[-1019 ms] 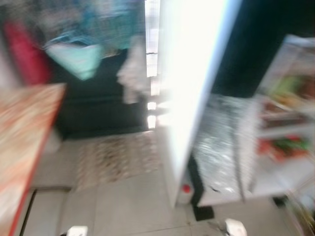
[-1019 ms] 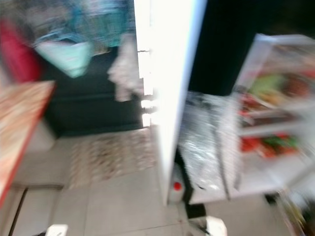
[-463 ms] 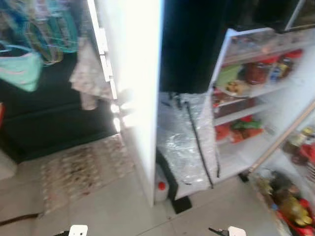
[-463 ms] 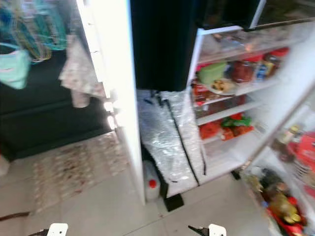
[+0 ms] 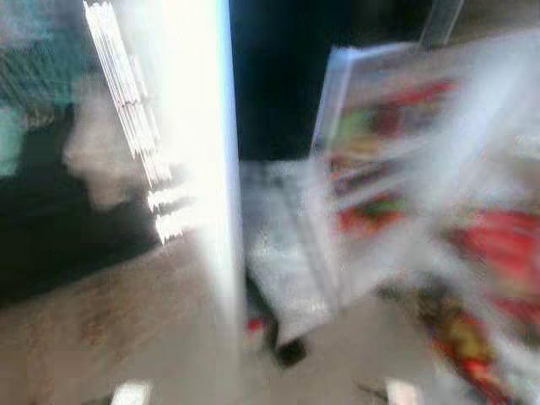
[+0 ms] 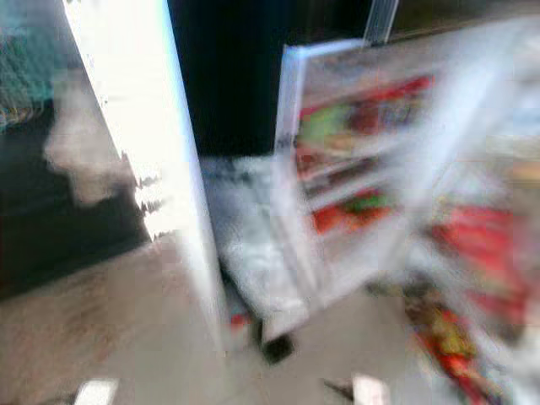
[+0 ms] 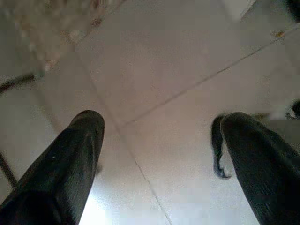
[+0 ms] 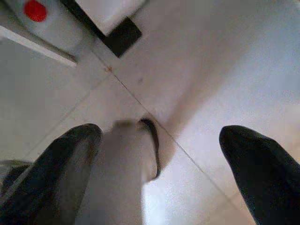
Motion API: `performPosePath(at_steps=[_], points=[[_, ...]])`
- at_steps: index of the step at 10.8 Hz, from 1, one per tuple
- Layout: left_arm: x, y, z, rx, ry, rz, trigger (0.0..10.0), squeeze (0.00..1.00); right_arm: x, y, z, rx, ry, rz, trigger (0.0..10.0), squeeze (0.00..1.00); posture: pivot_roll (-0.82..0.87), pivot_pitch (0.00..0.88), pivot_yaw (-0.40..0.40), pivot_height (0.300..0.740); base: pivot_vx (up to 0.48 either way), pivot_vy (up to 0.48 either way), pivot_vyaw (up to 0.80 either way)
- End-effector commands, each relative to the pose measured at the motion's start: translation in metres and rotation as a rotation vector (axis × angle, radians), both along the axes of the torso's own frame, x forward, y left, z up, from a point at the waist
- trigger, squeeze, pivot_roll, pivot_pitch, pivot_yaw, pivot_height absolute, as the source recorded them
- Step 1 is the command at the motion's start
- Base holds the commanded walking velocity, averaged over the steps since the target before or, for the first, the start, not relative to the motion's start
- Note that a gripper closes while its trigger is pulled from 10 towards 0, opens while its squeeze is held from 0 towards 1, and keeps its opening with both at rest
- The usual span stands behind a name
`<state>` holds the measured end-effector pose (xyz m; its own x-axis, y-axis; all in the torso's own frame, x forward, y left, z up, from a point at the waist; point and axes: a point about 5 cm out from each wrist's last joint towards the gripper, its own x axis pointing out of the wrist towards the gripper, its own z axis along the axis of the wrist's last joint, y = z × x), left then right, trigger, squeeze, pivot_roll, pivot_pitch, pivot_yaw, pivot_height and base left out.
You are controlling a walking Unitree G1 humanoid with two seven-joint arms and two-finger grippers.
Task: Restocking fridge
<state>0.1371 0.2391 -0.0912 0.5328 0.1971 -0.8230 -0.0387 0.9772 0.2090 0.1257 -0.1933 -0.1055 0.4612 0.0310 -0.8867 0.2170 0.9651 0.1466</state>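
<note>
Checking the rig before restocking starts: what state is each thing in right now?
fridge: open, shelves stocked; view blurred
fridge door: swung open, its racks stocked
left gripper: open, holding nothing, above the floor tiles
right gripper: open, holding nothing, above the floor tiles
jug: red cap on, standing on floor

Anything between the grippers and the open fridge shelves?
Head views are blurred. Both grippers, left and right, hang open over bare floor tiles. Fridge shelves lie ahead-right; a white panel stands to their left, not across.
</note>
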Motion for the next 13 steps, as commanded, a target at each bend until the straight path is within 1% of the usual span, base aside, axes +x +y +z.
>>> performPosePath(at_steps=[1, 6, 11, 13], points=[[0.0033, -0.0060, -0.0004, -0.017, -0.007, -0.006, 10.0, 0.00, -0.0006, -0.0060, 0.0006, -0.015, 0.007, 0.004, 10.0, 0.00, 0.09, 0.000, 0.015, 0.740, 0.000, 0.000, -0.77], [0.0031, -0.0107, -0.0017, -0.021, 0.001, -0.015, 10.0, 0.00, 0.0007, -0.0079, 0.0012, -0.018, 0.004, -0.004, 10.0, 0.00, 0.08, 0.000, 0.010, 0.740, 0.000, 0.000, -0.77], [0.0021, -0.0103, -0.0020, -0.023, 0.006, -0.013, 10.0, 0.00, 0.0006, -0.0073, 0.0011, -0.016, 0.005, 0.005, 10.0, 0.00, 0.08, 0.000, 0.012, 0.740, 0.000, 0.000, -0.76], [0.0020, -0.0091, -0.0019, -0.019, 0.008, -0.013, 10.0, 0.00, 0.0016, -0.0069, 0.0014, -0.024, -0.003, 0.009, 10.0, 0.00, 0.08, 0.000, 0.015, 0.740, 0.000, 0.000, 0.00]])
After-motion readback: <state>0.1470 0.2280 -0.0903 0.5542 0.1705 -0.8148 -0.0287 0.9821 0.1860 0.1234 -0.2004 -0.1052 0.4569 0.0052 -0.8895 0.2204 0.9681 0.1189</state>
